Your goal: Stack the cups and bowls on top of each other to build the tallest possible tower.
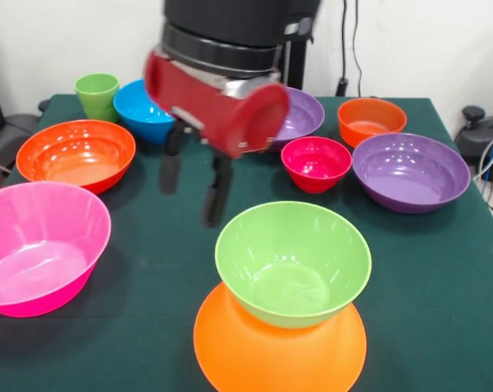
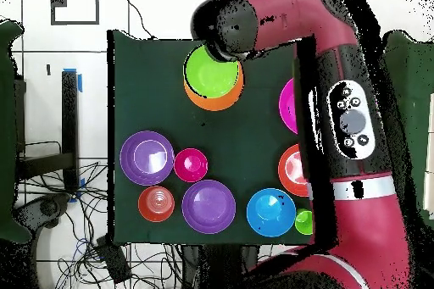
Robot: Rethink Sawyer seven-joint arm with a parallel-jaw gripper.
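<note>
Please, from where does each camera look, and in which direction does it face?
Front view: sits across the table from the robot, facing it; the red arm comes down from the top, its pincer above the cloth.
Overhead view: sits above the table, looking straight down; the arm curves up from the bottom edge.
Both show the green bowl resting on the upturned orange bowl.
</note>
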